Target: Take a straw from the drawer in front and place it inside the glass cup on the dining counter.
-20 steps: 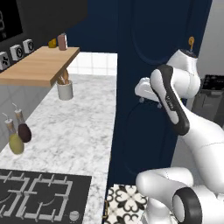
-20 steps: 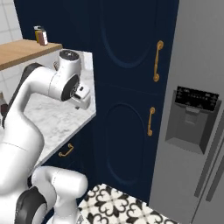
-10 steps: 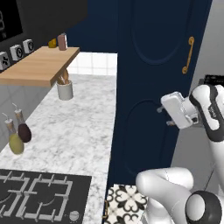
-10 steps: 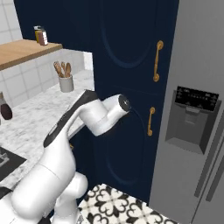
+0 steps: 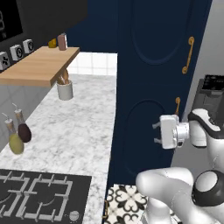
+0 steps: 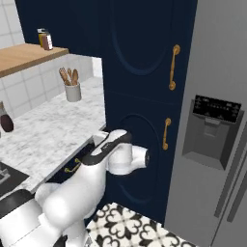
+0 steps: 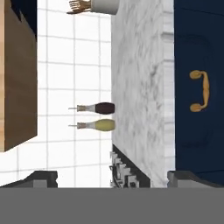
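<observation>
Presently the tool (image 5: 155,133) hangs low in front of the tall navy-blue cabinet doors with gold handles (image 5: 148,87), pointing sideways toward the white-grey marble bench with the black gas hob (image 5: 74,131). Its two small dark fingertips (image 7: 39,177) stand at opposite edges of the hand view, well apart, with nothing between them: wide open, holding nothing.

In the hand view, rolled on its side, a navy-blue drawer front with a curved gold pull (image 7: 199,92) sits shut under the bench edge. Straw, glass cup and dining counter: cannot place them from these views.

On the bench, a white crock of wooden utensils (image 5: 64,89) stands near the tiled wall, under a pale wooden shelf (image 5: 39,65). Two small bottles, one dark brown (image 5: 22,130), one olive-yellow (image 5: 15,141), stand just beside each other near the black hob (image 5: 39,197). A grey steel fridge with a dispenser panel (image 6: 212,130) stands beside the cabinet doors.
</observation>
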Controlling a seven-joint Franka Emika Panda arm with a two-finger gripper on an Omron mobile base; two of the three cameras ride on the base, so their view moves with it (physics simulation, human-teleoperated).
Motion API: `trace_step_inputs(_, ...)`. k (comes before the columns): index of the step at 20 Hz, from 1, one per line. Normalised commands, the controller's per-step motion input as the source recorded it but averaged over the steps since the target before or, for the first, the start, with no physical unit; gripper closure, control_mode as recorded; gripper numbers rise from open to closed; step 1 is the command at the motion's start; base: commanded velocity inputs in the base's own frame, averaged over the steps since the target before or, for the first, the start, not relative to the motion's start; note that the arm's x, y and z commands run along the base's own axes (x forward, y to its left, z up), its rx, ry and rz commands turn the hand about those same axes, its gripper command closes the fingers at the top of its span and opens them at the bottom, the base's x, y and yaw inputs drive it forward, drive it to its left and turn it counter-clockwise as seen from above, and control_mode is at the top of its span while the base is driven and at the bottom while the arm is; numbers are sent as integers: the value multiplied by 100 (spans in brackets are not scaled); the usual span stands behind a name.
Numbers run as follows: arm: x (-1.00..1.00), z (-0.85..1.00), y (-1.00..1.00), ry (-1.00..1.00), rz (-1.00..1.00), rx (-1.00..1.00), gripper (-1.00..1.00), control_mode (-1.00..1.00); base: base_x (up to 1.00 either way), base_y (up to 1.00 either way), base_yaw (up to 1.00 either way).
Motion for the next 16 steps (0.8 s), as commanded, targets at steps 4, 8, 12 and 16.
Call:
trace_step_inputs(4,42,-83,23,0,13,21,-100,-100,0,0,0)
trace_step_inputs(8,31,-74,49,0,13,2,-100,-100,0,0,0)
trace_step_inputs(12,17,-71,53,0,13,0,-100,-100,0,0,0)
trace_step_inputs(16,26,-59,18,0,9,0,-100,-100,0,0,0)
